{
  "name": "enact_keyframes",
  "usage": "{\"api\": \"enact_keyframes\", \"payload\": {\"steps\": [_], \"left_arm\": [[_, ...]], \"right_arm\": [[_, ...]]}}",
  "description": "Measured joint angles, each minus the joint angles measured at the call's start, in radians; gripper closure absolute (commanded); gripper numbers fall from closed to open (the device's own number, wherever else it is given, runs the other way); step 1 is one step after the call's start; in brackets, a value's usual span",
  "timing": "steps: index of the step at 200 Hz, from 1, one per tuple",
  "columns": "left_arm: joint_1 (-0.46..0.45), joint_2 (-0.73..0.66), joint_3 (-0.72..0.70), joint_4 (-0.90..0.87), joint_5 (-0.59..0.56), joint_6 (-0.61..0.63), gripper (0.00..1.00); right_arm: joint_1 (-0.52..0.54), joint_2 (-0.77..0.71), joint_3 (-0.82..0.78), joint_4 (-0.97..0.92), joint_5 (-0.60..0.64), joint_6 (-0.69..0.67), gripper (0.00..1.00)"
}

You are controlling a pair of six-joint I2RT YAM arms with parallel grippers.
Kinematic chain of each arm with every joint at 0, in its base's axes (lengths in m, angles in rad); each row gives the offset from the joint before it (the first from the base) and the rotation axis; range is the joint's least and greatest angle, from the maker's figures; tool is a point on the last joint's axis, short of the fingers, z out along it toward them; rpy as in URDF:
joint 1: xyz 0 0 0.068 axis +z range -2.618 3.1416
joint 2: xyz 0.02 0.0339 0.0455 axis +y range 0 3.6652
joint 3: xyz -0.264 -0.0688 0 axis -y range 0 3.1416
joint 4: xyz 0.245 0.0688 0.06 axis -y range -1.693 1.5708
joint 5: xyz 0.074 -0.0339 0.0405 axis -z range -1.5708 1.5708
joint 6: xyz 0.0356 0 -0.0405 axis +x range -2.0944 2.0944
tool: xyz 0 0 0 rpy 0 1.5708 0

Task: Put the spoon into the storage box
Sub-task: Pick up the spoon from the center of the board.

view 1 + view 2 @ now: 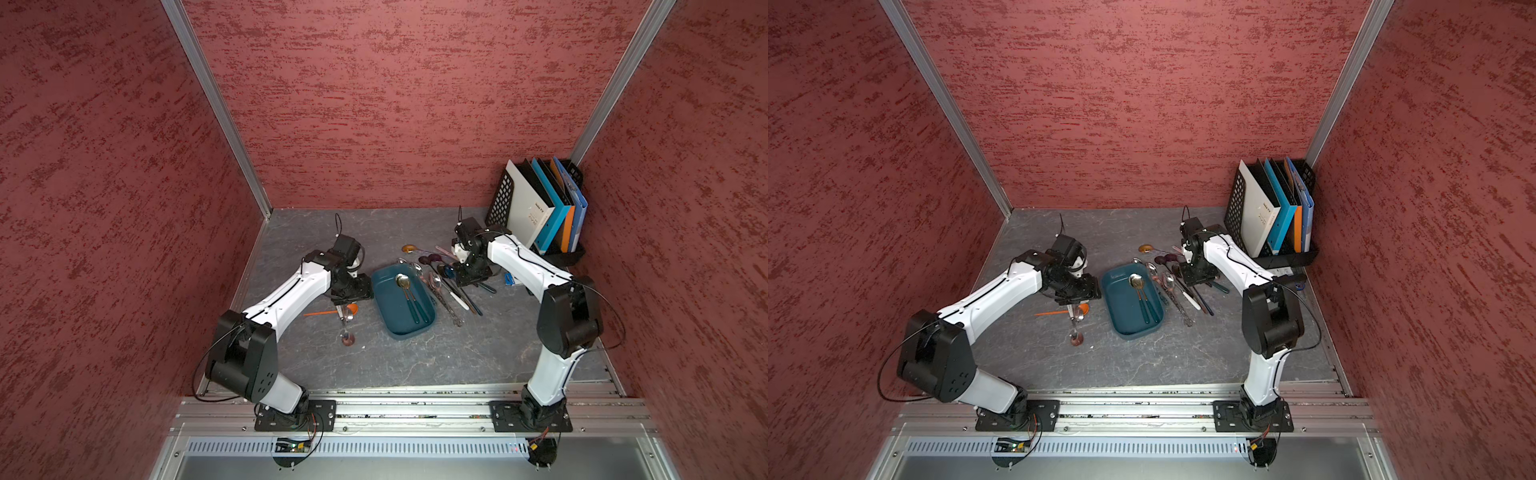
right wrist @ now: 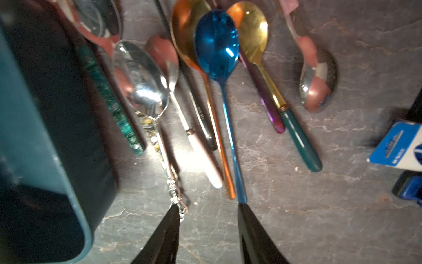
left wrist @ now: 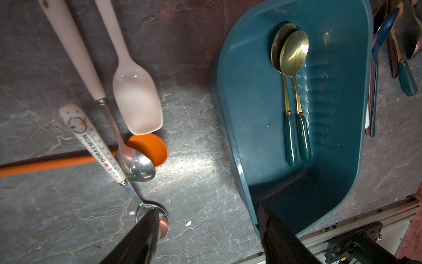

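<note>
The dark teal storage box lies mid-table, with two gold spoons with green handles inside it. My left gripper hangs open and holds nothing, between the box and a cluster of spoons to its left: an orange one, a Doraemon-handled one and a pale pink one. My right gripper is open and holds nothing, over several spoons fanned out right of the box. A blue spoon has its handle end by one fingertip.
A black mesh file rack with folders stands in the back right corner. A small blue and white carton lies right of the spoon pile. An aluminium rail runs along the table's front edge.
</note>
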Motion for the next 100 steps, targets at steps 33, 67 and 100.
{"api": "enact_keyframes", "payload": {"steps": [33,67,100], "left_arm": [[-0.052,0.075,0.042,-0.005,0.0,-0.002,0.27],[-0.079,0.151,0.082,-0.003,0.016,-0.011,0.27],[-0.088,0.206,0.112,-0.004,0.026,-0.012,0.27]], "right_arm": [[-0.075,0.09,0.005,0.057,0.029,-0.079,0.52],[-0.126,0.163,0.029,0.071,0.055,-0.14,0.45],[-0.159,0.182,0.06,0.078,0.073,-0.179,0.45]]}}
